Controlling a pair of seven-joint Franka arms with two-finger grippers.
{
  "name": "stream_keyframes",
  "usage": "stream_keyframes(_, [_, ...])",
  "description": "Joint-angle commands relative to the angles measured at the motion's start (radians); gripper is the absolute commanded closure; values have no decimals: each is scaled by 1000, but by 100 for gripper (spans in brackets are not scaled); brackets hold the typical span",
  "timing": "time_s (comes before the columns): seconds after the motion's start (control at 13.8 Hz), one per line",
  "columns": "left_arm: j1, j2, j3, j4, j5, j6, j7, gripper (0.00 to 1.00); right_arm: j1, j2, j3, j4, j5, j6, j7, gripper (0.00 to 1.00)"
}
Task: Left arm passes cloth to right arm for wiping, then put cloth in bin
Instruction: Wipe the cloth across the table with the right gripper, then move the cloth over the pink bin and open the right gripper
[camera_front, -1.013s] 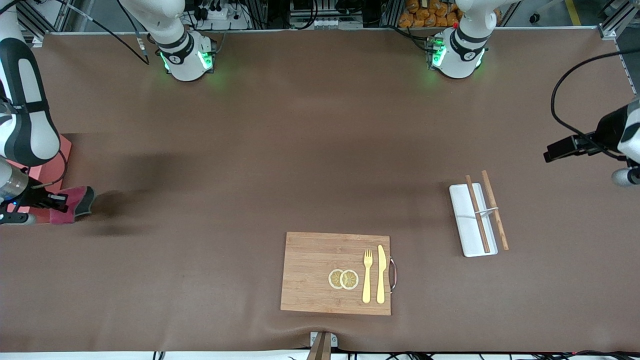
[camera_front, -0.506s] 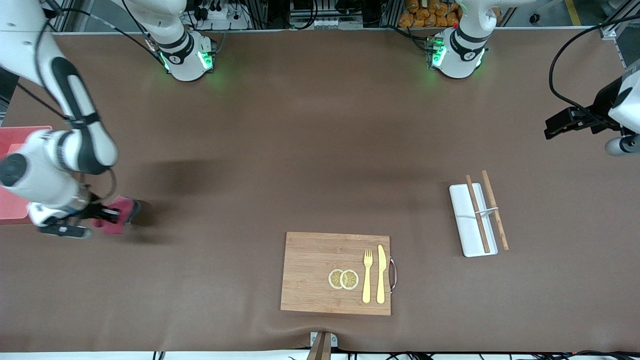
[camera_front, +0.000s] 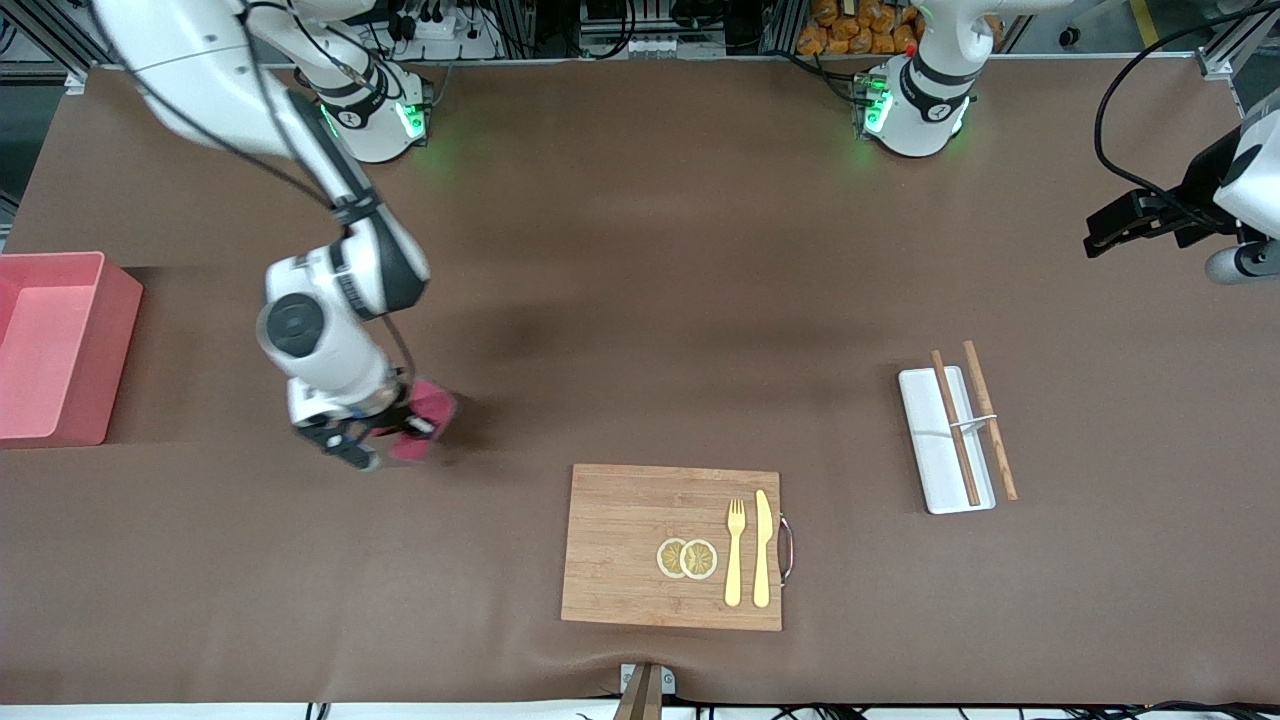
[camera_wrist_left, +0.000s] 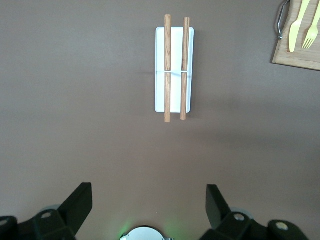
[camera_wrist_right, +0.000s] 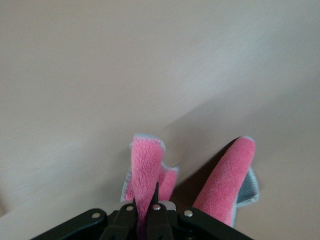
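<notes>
My right gripper (camera_front: 392, 432) is shut on the cloth (camera_front: 428, 415), a crimson towel with a grey edge. It is low over the brown tabletop, between the bin (camera_front: 118, 350) and the wooden board. In the right wrist view the cloth (camera_wrist_right: 145, 165) is pinched between the fingers of the right gripper (camera_wrist_right: 146, 201), and its two folds hang down toward the table. The pink bin stands at the right arm's end of the table, with nothing showing inside. My left gripper (camera_wrist_left: 148, 205) is open and holds nothing. It waits high over the left arm's end.
A wooden cutting board (camera_front: 620, 545) near the front edge carries lemon slices (camera_front: 687, 558), a yellow fork (camera_front: 735, 550) and a knife (camera_front: 762, 548). A narrow white tray (camera_front: 935, 455) with two wooden sticks (camera_front: 990, 420) lies toward the left arm's end.
The right arm has swung from beside the bin toward the middle of the table, carrying the cloth low along the surface. The left arm has drawn up and back a little.
</notes>
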Motion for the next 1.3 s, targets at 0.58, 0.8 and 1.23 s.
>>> stream_keyframes(0.58, [-8, -30, -8, -29, -12, -3, 16, 0, -117, -64, -16, 189, 10, -251, -331, 100])
stream_keyframes(0.8, [-10, -31, -26, -25, -14, -3, 11, 0, -254, -115, -18, 192, 10, -283, -624, 100])
stream_keyframes(1.23, [-10, -45, -40, -26, -14, -6, -3, 0, -588, -136, -16, 338, 16, -509, -1214, 100])
